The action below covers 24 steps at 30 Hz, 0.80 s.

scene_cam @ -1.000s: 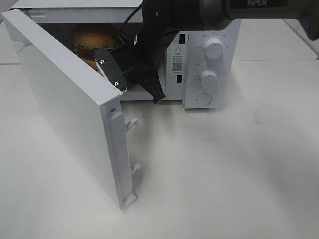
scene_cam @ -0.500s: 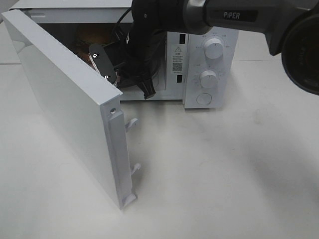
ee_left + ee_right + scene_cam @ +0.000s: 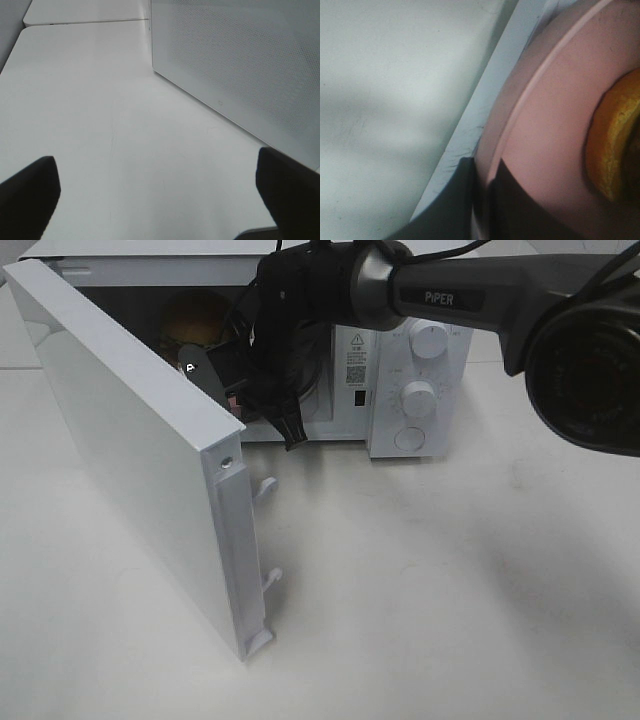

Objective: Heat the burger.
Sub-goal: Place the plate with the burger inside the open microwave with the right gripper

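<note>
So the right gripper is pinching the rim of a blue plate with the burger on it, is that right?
Not quite. The plate is pink, not blue, as the right wrist view shows. The rest holds: the right gripper pinches its rim, and the burger sits on it.

High overview of microwave [image 3: 388, 405]; close wrist views, door [image 3: 235, 70] shared

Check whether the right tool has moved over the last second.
Yes. Seen from above, the right tool, shut on the pink plate, has shifted left, away from the microwave's upper knob toward the open door.
</note>
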Tool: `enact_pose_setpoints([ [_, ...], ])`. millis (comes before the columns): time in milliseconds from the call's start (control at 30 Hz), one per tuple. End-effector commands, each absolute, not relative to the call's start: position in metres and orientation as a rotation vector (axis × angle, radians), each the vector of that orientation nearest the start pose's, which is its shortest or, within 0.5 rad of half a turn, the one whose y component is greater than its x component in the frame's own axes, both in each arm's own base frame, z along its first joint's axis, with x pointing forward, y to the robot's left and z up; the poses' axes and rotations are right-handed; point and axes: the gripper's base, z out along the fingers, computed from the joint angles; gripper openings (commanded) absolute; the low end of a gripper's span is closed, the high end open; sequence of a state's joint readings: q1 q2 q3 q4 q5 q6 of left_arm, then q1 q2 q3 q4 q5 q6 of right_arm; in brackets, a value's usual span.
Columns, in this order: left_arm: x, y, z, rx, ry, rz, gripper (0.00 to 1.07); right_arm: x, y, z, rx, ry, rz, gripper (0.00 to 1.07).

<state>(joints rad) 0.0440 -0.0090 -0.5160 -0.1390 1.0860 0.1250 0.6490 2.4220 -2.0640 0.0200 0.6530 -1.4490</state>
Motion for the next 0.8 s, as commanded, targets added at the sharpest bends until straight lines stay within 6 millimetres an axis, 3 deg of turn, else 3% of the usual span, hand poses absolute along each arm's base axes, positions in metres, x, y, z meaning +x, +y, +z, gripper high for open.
enact_pose_setpoints([
  [33, -0.0109, -0.0122, 0.2812, 0.097, 2.011, -0.072, 1.00, 0.4348, 0.3333, 0.1751, -2.097, 1.223, -0.351, 0.00],
  [433, -0.0109, -0.0122, 0.2812, 0.096, 2.011, -0.073, 1.00, 0.4416, 0.3274, 0.1708, -2.063, 1.263, -0.358, 0.05],
  [700, -0.0109, -0.0122, 0.2812, 0.096, 2.011, -0.073, 1.00, 0.4409, 0.3277, 0.1705, -2.056, 1.278, -0.340, 0.25],
  [767, -0.0109, -0.0122, 0.2812, 0.096, 2.011, -0.073, 1.00, 0.4394, 0.3277, 0.1683, -2.058, 1.286, -0.329, 0.40],
  [800, -0.0109, -0.0122, 0.2812, 0.096, 2.011, -0.073, 1.00, 0.4394, 0.3277, 0.1683, -2.058, 1.286, -0.329, 0.40],
])
